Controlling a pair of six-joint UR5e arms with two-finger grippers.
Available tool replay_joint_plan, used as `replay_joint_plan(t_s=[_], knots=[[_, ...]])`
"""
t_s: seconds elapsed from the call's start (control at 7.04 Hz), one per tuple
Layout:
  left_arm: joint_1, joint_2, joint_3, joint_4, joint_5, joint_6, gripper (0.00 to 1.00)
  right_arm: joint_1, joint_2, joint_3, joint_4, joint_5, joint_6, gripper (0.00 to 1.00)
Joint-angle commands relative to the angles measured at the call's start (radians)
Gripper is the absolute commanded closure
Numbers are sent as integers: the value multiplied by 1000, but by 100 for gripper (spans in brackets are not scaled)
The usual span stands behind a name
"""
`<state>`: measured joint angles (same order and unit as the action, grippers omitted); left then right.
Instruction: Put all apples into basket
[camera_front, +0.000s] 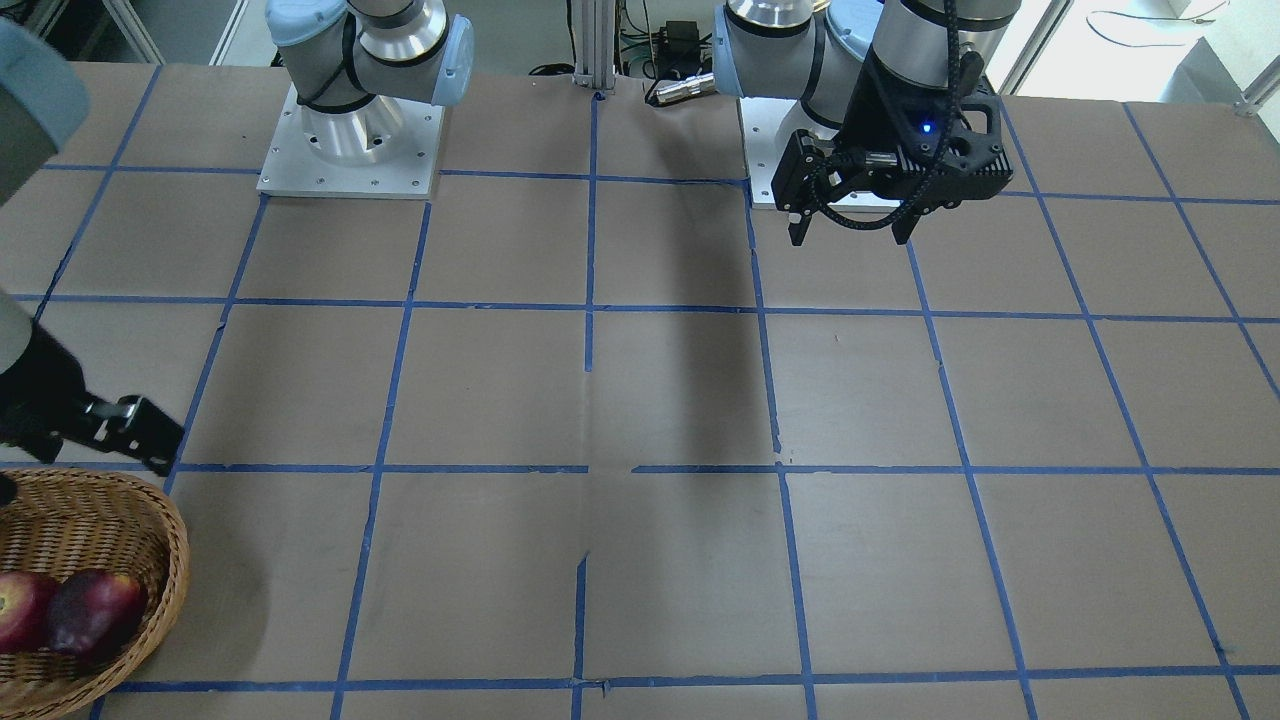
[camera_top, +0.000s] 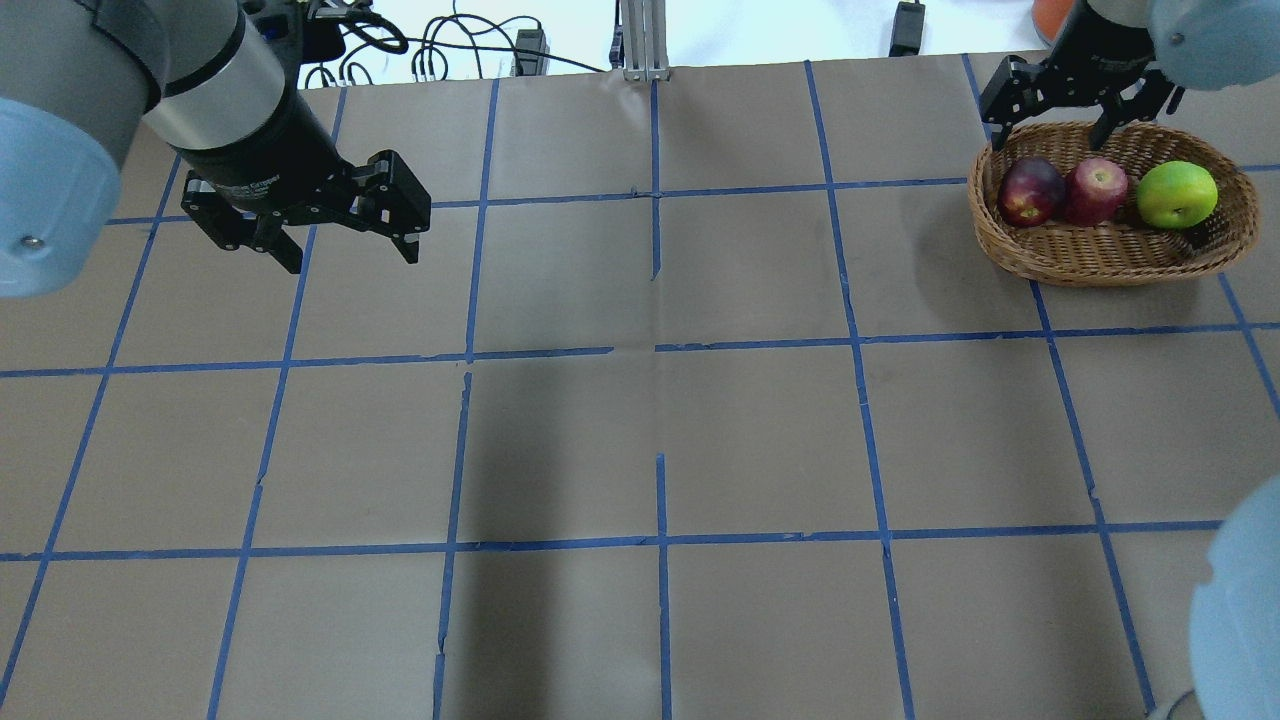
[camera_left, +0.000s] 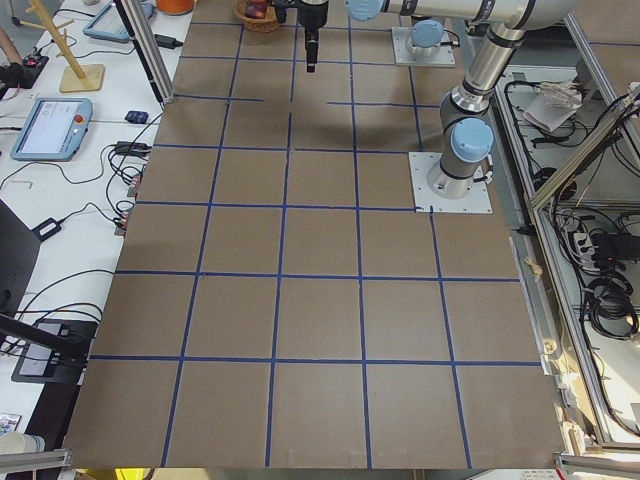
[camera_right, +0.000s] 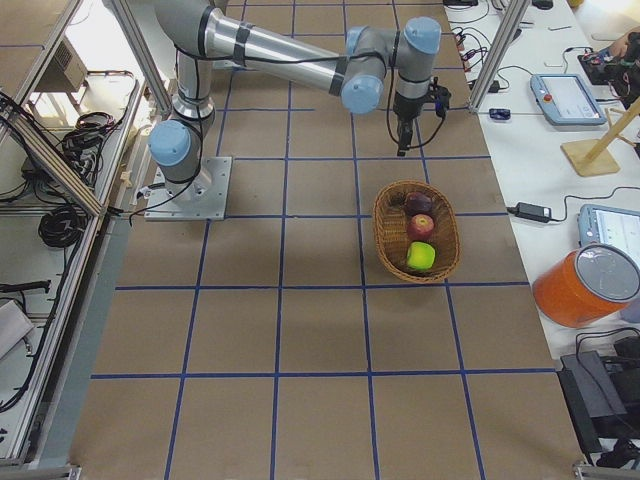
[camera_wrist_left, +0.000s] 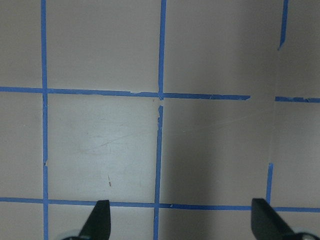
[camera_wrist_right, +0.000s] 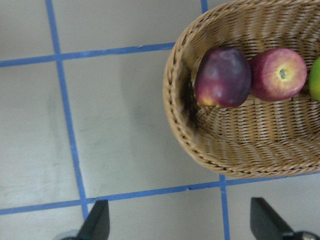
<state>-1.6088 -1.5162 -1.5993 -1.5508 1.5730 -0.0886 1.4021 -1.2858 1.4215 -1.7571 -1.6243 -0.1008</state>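
Note:
The tan wicker basket (camera_top: 1100, 255) sits at the far right of the table and holds all three apples in a row: the maroon one (camera_top: 1030, 190), the red one (camera_top: 1096, 190) and the yellow-green one (camera_top: 1177, 194). The basket (camera_wrist_right: 200, 145) also shows in the right wrist view, with the maroon apple (camera_wrist_right: 223, 76) and red apple (camera_wrist_right: 278, 74) in it. My right gripper (camera_top: 1052, 118) hangs open and empty above the basket's near rim. My left gripper (camera_top: 352, 255) is open and empty above bare table at the far left.
The brown table (camera_top: 640, 440) is marked with a blue tape grid. Both arm bases (camera_front: 350, 140) stand at the robot's edge. Beyond the far edge lie cables, tablets (camera_right: 565, 95) and an orange container (camera_right: 585, 285).

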Motion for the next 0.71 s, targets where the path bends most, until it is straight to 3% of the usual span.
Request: replay_joint_plan(t_s=[0.0, 0.14, 0.28, 0.57], knots=[[0, -1, -1, 5, 1, 0, 0, 139, -105, 7, 167, 64, 123, 0], [0, -1, -2, 6, 1, 0, 0, 147, -137, 5, 241, 136, 191, 0], [0, -1, -1, 8, 1, 0, 0, 146, -168, 5, 362, 132, 191, 0], [3, -4, 16, -1, 2, 0, 0, 137, -222, 16, 407, 127, 178, 0]])
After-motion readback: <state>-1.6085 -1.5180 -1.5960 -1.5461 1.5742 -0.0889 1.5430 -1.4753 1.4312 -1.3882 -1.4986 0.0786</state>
